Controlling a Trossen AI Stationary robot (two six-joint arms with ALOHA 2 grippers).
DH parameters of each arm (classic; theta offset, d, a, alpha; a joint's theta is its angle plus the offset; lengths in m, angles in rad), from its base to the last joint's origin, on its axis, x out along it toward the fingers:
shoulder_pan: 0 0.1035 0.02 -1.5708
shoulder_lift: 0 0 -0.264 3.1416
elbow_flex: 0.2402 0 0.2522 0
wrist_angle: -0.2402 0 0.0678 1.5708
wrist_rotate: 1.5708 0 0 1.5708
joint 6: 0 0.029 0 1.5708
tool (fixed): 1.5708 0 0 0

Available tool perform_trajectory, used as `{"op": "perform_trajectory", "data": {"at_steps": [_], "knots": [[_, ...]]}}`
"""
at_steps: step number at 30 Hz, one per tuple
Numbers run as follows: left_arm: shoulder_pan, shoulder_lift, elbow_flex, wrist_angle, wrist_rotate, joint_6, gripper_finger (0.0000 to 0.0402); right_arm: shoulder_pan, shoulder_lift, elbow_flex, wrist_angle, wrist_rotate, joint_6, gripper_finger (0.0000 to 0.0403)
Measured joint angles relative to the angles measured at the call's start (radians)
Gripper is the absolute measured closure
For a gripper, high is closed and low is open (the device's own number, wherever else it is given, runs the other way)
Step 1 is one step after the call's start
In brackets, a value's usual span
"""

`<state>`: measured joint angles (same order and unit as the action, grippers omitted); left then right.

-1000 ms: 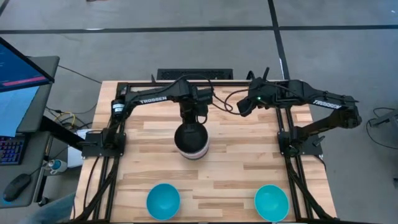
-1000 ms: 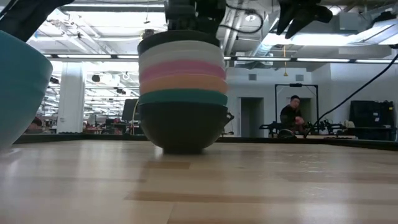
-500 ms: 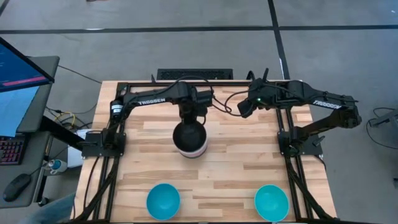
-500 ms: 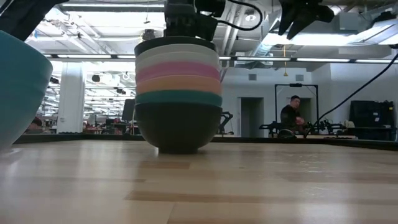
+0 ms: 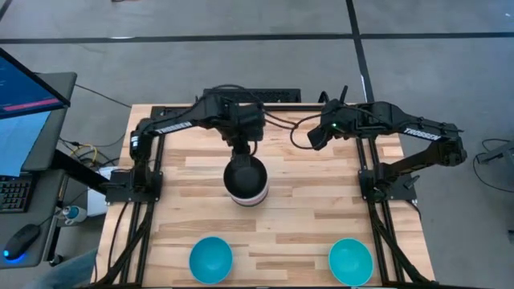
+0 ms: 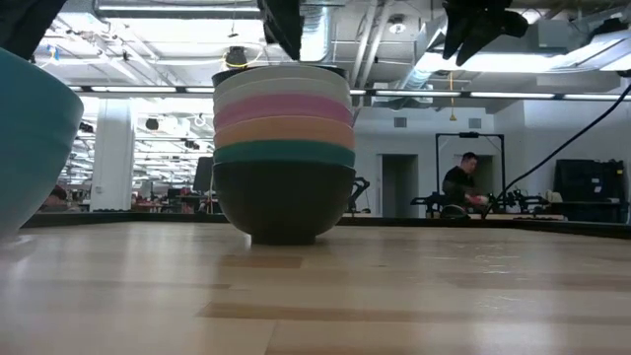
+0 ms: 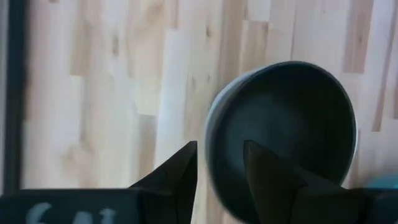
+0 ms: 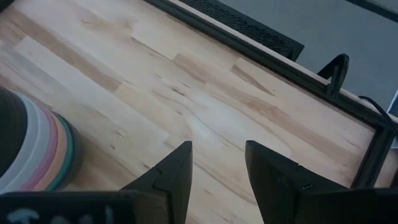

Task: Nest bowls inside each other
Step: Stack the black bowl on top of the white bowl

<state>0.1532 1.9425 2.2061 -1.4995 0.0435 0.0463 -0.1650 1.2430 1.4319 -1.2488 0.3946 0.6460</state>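
A stack of nested bowls (image 5: pixel 246 181) stands on its black bottom bowl at the table's middle; in the low view the stack (image 6: pixel 284 158) shows black, green, orange, pink and white bands with a black bowl (image 7: pixel 286 124) on top. My left gripper (image 7: pixel 219 162) hangs open above the stack's far rim, clear of it. My right gripper (image 8: pixel 217 162) waits open over the far right of the table (image 5: pixel 315 138). Two turquoise bowls (image 5: pixel 210 258) (image 5: pixel 350 261) sit upright near the front edge.
Black frame rails (image 5: pixel 152 172) (image 5: pixel 371 172) run along both sides of the wooden table top. One turquoise bowl (image 6: pixel 30 138) looms close at the low view's left. Bare wood lies between the stack and the front bowls. A person sits far off in the room.
My left gripper has opened, let go of the top black bowl and risen, drawing back toward the table's far edge. The black bowl has sunk lower into the stack, which has shifted slightly and stands still now.
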Motion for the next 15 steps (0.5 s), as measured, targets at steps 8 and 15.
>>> {"op": "perform_trajectory", "data": {"at_steps": [8, 15], "knots": [[0.032, -0.014, -0.086, 0.021, 0.010, 0.052, 0.0287, 0.000, 0.000, 0.000, -0.001, 0.000, -0.018, 0.0231], [0.030, -0.014, -0.190, 0.087, 0.033, 0.055, 0.0334, 0.001, 0.000, 0.000, -0.009, -0.001, -0.010, 0.0232]]}}
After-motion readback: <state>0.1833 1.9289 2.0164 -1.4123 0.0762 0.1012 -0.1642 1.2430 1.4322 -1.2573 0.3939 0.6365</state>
